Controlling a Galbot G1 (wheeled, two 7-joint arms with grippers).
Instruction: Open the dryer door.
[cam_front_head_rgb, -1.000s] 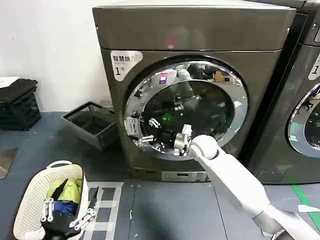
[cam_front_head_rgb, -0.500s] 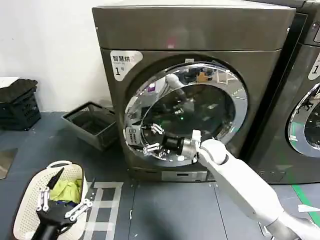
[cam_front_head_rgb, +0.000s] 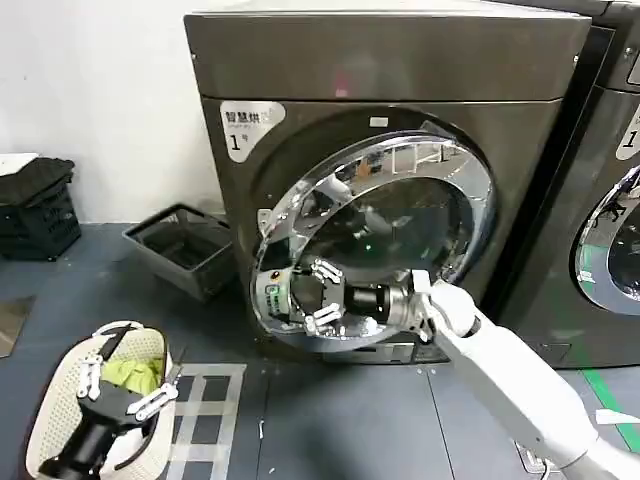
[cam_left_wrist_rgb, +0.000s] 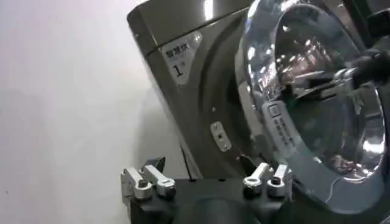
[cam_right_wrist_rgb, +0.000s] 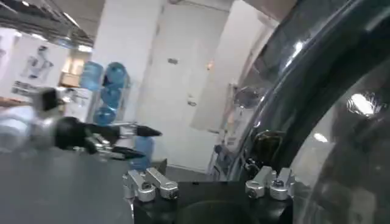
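Note:
The dryer (cam_front_head_rgb: 400, 70) is a dark bronze-grey box with a white "1" sticker; it also shows in the left wrist view (cam_left_wrist_rgb: 183, 36). The dryer door (cam_front_head_rgb: 390, 225), chrome-rimmed with dark glass, stands partly open, its left edge swung out from the front. My right gripper (cam_front_head_rgb: 312, 294) is at that free left edge, fingers spread open across the rim. From the right wrist, the gripper (cam_right_wrist_rgb: 207, 179) is open with the door glass (cam_right_wrist_rgb: 341, 140) close beside it. My left gripper (cam_front_head_rgb: 122, 385) hangs open over the white basket, and its wrist view (cam_left_wrist_rgb: 204, 176) faces the door (cam_left_wrist_rgb: 317, 103).
A white laundry basket (cam_front_head_rgb: 60, 400) with clothes sits on the floor at front left. A dark plastic bin (cam_front_head_rgb: 180, 245) lies beside the dryer, with a black crate (cam_front_head_rgb: 35, 215) by the wall. A neighbouring machine (cam_front_head_rgb: 610, 200) stands close on the right.
The door has swung further out from the dryer, its left edge coming forward. My right gripper moved right and toward me with that edge. The left gripper shifted slightly over the basket.

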